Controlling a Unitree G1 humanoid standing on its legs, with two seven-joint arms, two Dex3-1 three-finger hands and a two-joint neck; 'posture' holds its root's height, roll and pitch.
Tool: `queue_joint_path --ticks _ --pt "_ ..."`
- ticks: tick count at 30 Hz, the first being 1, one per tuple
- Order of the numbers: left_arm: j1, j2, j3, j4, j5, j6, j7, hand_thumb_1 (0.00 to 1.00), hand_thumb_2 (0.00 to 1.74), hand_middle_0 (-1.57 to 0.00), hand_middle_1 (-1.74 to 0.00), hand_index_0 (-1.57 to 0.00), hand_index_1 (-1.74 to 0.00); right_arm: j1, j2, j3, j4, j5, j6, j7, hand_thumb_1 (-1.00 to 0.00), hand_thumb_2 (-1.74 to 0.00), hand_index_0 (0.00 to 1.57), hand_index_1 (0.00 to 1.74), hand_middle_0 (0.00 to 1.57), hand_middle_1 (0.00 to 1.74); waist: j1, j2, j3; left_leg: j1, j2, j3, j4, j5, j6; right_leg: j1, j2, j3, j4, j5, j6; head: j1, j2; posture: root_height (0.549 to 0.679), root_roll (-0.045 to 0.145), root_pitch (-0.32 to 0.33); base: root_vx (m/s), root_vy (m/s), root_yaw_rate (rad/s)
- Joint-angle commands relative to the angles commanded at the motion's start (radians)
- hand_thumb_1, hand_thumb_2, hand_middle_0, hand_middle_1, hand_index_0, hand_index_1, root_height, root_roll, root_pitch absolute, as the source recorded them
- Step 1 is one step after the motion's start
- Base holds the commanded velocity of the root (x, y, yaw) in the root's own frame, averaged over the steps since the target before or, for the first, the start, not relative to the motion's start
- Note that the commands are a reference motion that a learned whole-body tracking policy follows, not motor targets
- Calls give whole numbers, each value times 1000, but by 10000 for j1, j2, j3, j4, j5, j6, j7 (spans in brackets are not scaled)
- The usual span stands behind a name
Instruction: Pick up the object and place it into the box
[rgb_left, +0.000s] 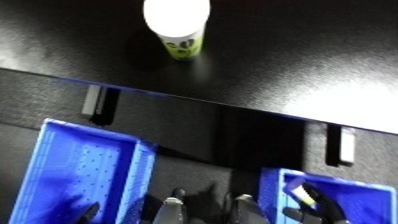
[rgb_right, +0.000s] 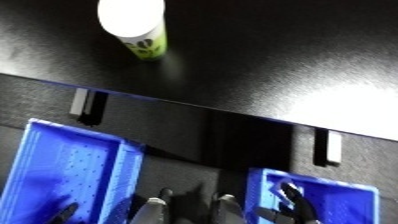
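While the green tube (rgb_left: 180, 30) is left standing upright near the table's (rgb_right: 266, 45) far edge, two blue bins (rgb_left: 84, 170) (rgb_left: 351, 200) are seen below; robot hand fingers can be seen too.

Glossy black table (rgb_left: 293, 45) w/ bright light glare.

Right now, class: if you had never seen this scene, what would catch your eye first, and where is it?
First the container with the bright white lid and green label, standing upright on the black table at the far side. Next, two blue bins at the near edge: the left bin and the right bin, with something small lying in the right one.
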Motion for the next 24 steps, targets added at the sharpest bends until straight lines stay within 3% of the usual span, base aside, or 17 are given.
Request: queue_joint_path --ticks 5,11,24 --pt "161 76 183 2 -88 -104 -85 0 0 0 0 0 0 210 44 85 -44 -120 -35 1 0 0 0 0 0 0 77 -59 40 39 9 -57 216 -114 89 129 -90 -109 72 -65 24 -964 16 616 43 -80 40 5 26" --pt "333 116 504 -88 -855 -532 -273 0 0 0 0 0 0 344 81 179 -76 -303 -61 85 0 0 0 0 0 0 159 -114 109 44 20 -96 296 -150 154 166 -148 -185 191 -150 38 -1589 -5 614 39 -87 25 21 -13" --pt "258 300 682 -2173 -1972 -1866 -1587 0 0 0 0 0 0 596 44 269 -162 -153 -184 171 0 0 0 0 0 0 427 -133 293 -60 -20 -186 336 -224 202 92 -284 -341 356 -214 147 -1441 509 610 27 -86 10 10 20"
